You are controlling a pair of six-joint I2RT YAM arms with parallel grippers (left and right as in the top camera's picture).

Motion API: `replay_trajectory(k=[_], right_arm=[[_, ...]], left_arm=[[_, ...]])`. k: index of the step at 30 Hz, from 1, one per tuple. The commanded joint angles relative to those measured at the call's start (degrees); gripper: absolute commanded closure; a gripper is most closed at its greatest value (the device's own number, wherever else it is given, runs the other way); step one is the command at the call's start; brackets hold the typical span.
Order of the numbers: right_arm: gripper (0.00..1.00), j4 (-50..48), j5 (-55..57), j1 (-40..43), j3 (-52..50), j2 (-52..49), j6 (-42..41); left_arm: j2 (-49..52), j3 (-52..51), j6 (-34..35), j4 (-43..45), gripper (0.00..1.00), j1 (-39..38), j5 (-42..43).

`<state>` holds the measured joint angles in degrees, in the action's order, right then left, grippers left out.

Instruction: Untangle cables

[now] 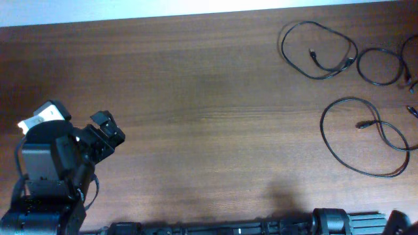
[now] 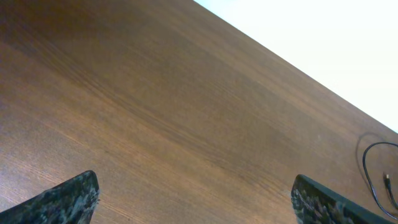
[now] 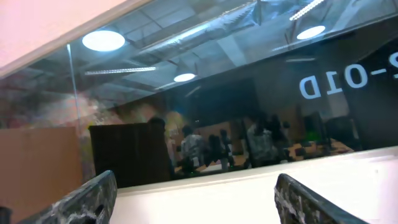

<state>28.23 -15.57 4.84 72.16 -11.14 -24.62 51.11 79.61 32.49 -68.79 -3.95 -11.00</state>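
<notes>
Cables all lie at the right end of the worktop [image 1: 196, 98], far from the left arm.

**Claws**
- The left claw [image 2: 194, 190] is wide open and empty. It hovers high over bare wood at the left end.
- The right claw [image 3: 196, 205] also has its fingers apart with nothing between them. It points up at a window [image 3: 236, 106], away from the worktop.

**Step, as I judge it:** mostly sorted, and any leftover work is on the right arm's side.

**How to do it well**
- Bring the right claw down over one single strand, away from any crossing.
- Pinch near a plug end and drag slowly toward bare wood so the neighbours don't follow.
- Keep the left claw parked.
- Check the far right corner first. The round loop there runs just beside another strand, and I cannot tell whether they cross.

**Count**
- Three clear cables: the top loop [image 1: 314, 53], the round loop [image 1: 358, 65] and the big loop [image 1: 360, 124], which crosses only itself.
- One edge strand [image 1: 404, 59] is cut off by the frame, so I cannot tell whether it is a fourth cable.
- One stray plug [image 1: 411, 109] lies by the edge.
- Two arms, two claws.
</notes>
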Motion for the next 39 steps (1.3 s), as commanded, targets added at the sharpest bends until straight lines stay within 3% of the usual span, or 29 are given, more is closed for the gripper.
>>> replay_trajectory(k=[1,2,3,10,12,18,31,39], right_arm=[[0.20,0.5,-0.3,-1.5,0.1,4.7,0.9],[0.20,0.4,-0.3,-1.5,0.1,7.2,0.9],[0.01,0.4,-0.3,-1.8,0.1,9.1,0.9],[0.02,8.0,0.1,-2.1,2.8,10.8,0.9],[0.01,8.0,10.5,-2.1,2.6,10.8,0.8],[0.01,9.4,14.7,-2.1,0.4,10.8,0.8],[0.01,3.0,19.5,-2.1,-35.3,10.8,0.8],[0.02,-11.6,21.0,-2.1,-58.4,10.9,0.8]], left_arm=[[-0.2,0.3,-0.9,0.1,0.01,0.2,-0.8],[-0.2,0.3,-0.9,0.1,0.01,0.2,-0.8],[-0.2,0.3,-0.9,0.1,0.01,0.2,-0.8],[-0.2,0.3,-0.9,-0.2,0.01,0.2,-0.8],[-0.2,0.3,-0.9,-0.8,0.01,0.2,-0.8],[-0.2,0.3,-0.9,-0.8,0.01,0.2,-0.8],[-0.2,0.3,-0.9,-1.0,0.01,0.2,-0.8],[-0.2,0.3,-0.9,-1.0,0.01,0.2,-0.8]])
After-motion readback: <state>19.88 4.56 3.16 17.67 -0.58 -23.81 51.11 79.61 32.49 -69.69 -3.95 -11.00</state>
